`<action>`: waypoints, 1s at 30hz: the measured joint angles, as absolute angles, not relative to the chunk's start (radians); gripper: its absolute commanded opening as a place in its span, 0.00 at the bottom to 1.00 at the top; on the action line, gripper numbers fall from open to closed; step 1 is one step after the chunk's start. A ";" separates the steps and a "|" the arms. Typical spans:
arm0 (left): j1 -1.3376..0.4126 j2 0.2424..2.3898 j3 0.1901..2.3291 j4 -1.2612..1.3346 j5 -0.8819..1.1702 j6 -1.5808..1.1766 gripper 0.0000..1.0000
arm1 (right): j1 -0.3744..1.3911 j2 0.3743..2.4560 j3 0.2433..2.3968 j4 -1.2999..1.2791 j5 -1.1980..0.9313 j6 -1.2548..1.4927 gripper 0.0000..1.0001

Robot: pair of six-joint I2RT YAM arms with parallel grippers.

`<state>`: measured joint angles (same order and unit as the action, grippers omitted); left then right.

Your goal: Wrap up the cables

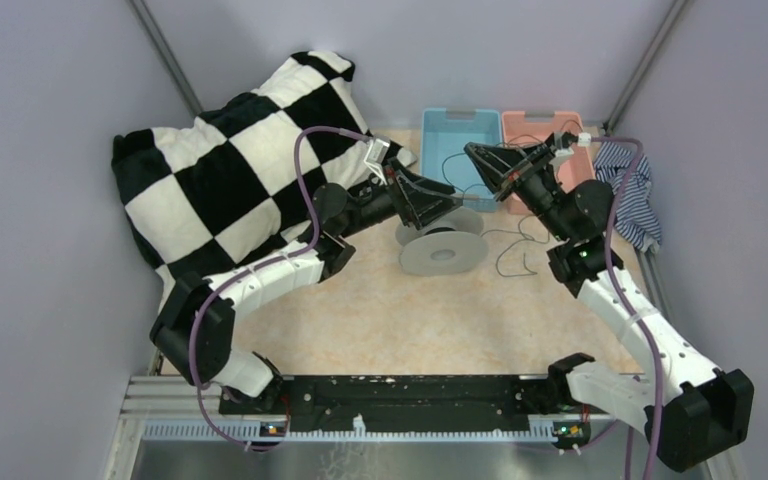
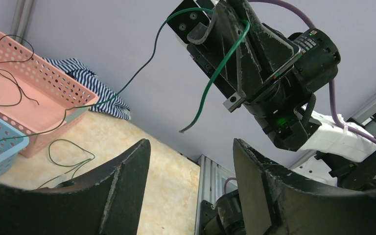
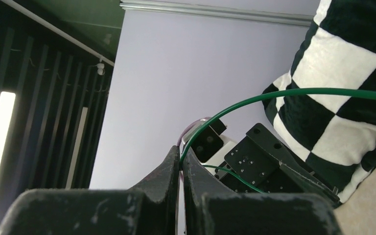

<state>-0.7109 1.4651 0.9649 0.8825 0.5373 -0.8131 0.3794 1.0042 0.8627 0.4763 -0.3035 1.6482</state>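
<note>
- Cables: thin strands trail out of the pink basket and loop on the counter just right of the spool. One green cable is lifted into the air between the two arms.
- The checkered pillow lies at the far left, apart from the work, and plays no part in this step.
- The left gripper is released, its fingers wide apart with nothing between them. It hangs above the pale grey spool, and the green cable's free tail dangles just above the gap.
- The step in hand looks like a handover of that tail. The left gripper should come up until the tail sits between its fingers, then clench a little back from the tip so the tail cannot slip out.
- Once the tail is gripped, it should go down to the spool's core between the two flanges, not over a flange rim.
- The blue bin stands behind the spool with the pink basket beside it. The strand runs over the basket's edge, so a gentle pull is safer, since a snag there could drag the basket.
- The right gripper is clenched on the green cable, pinching it at the fingertips. It should let go only after the left gripper has a firm hold.
- The striped cloth lies at the far right, clear of the cable's path.
</note>
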 measured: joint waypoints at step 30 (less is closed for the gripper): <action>-0.711 1.482 0.966 0.912 0.511 -0.835 0.40 | 0.390 1.054 0.810 0.498 -0.316 1.777 0.00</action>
<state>-0.7109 1.4818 0.9657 0.9115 0.5114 -0.8352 0.3901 1.0542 0.8101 0.4984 -0.3157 1.7767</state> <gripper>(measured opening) 0.415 0.009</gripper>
